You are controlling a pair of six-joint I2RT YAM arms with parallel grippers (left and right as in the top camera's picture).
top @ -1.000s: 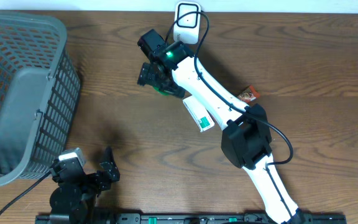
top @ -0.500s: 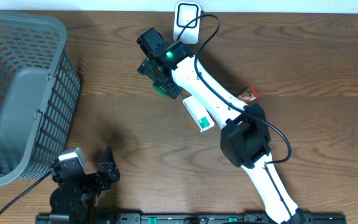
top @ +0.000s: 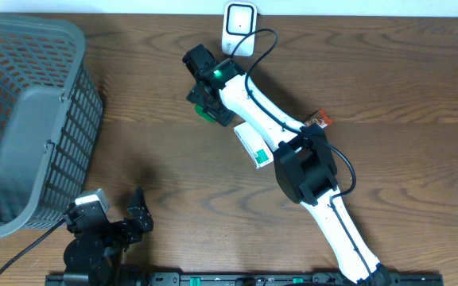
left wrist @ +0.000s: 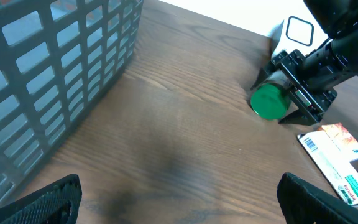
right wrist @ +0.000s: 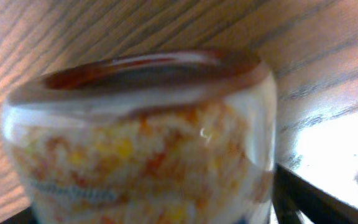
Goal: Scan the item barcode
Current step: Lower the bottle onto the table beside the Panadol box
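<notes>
The item between my right gripper's jaws is a clear jar [right wrist: 142, 137] of orange-yellow food with a green lid [left wrist: 269, 101], lying on its side on the wooden table. My right gripper [top: 207, 102] straddles it just below the white barcode scanner [top: 238, 20]. In the right wrist view the jar fills the frame; one dark finger [right wrist: 328, 199] lies close against its side and the other is hidden, so I cannot tell whether the jar is gripped. My left gripper [left wrist: 179, 202] stands open over bare wood at the front left [top: 140, 213].
A grey mesh basket [top: 22, 119] takes up the left side. A white and green box [top: 254, 145] lies partly under the right arm, with a small red packet [top: 319, 121] to its right. The right arm's own cable loops over it.
The right gripper has shifted slightly right and toward the scanner around the jar, and its jaws have drawn closer together. The left arm has not moved.
</notes>
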